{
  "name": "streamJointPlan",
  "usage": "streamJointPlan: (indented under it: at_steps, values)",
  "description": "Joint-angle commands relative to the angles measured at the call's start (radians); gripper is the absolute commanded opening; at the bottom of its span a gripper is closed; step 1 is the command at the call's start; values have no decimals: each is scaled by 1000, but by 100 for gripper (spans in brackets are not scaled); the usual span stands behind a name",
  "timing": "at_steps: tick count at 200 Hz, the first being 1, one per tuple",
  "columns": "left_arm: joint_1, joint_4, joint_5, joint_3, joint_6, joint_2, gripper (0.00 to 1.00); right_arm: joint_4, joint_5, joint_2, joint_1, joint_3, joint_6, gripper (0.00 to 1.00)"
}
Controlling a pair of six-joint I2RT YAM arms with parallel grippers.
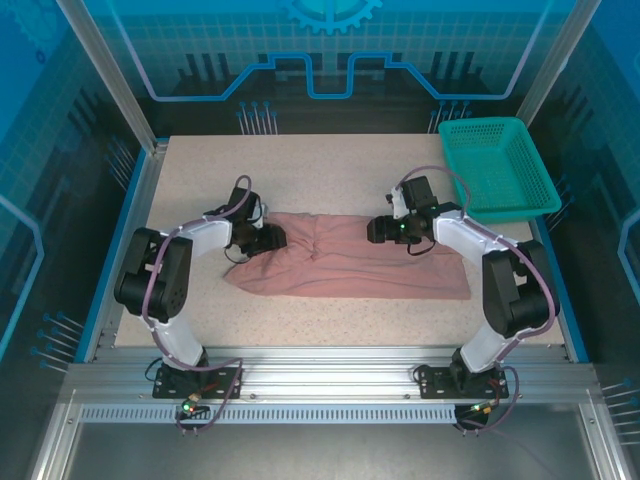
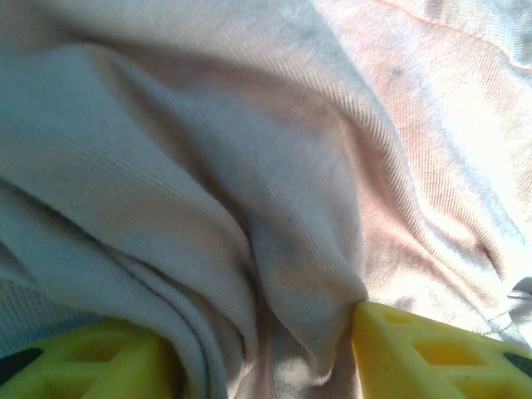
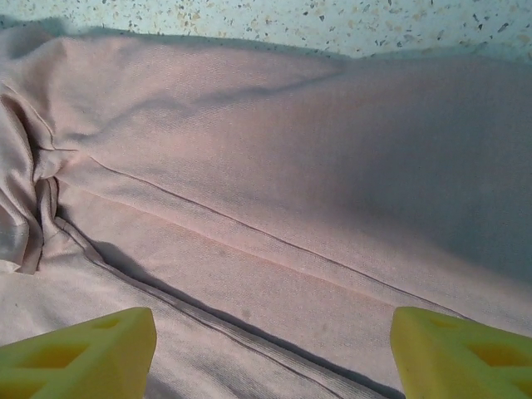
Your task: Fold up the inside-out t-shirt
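Observation:
The inside-out t-shirt (image 1: 350,260) lies across the middle of the table as a long salmon-pink band, seams showing. My left gripper (image 1: 268,238) is down on its left end. In the left wrist view a thick fold of the t-shirt (image 2: 274,208) is bunched between the yellow fingers (image 2: 416,349) and presses against both; the left gripper (image 2: 266,366) is closing on that fold. My right gripper (image 1: 380,229) sits over the shirt's upper edge, right of centre. It stands open (image 3: 270,349), its fingers wide apart over flat cloth (image 3: 249,166) with a seam running between them.
A teal mesh basket (image 1: 497,165) stands at the back right corner of the speckled table (image 1: 300,160). Bare tabletop lies behind and in front of the shirt. Metal frame posts rise at the back corners.

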Motion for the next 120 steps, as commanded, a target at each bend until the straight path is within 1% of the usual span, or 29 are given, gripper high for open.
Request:
streamJointPlan:
  at_steps: [1, 18, 50, 69, 80, 106, 120]
  values:
    - [-8, 13, 20, 22, 10, 32, 50, 4, -19, 11, 12, 4, 10, 75]
    - [-8, 20, -4, 18, 4, 41, 41, 4, -19, 11, 11, 4, 10, 75]
    - [-8, 80, 15, -17, -14, 43, 26, -6, -13, 11, 11, 9, 5, 76]
    - [-6, 140, 36, -51, -24, 32, 12, -8, -10, 7, 11, 8, 5, 75]
    - [0, 184, 55, -76, -39, 17, 0, -13, -6, 5, 11, 7, 4, 75]
    - [46, 316, 102, -154, -111, -47, 0, -29, 13, -10, 11, 9, -5, 75]
    - [86, 307, 111, -165, -126, -85, 0, -41, 31, -25, 9, 10, -14, 75]
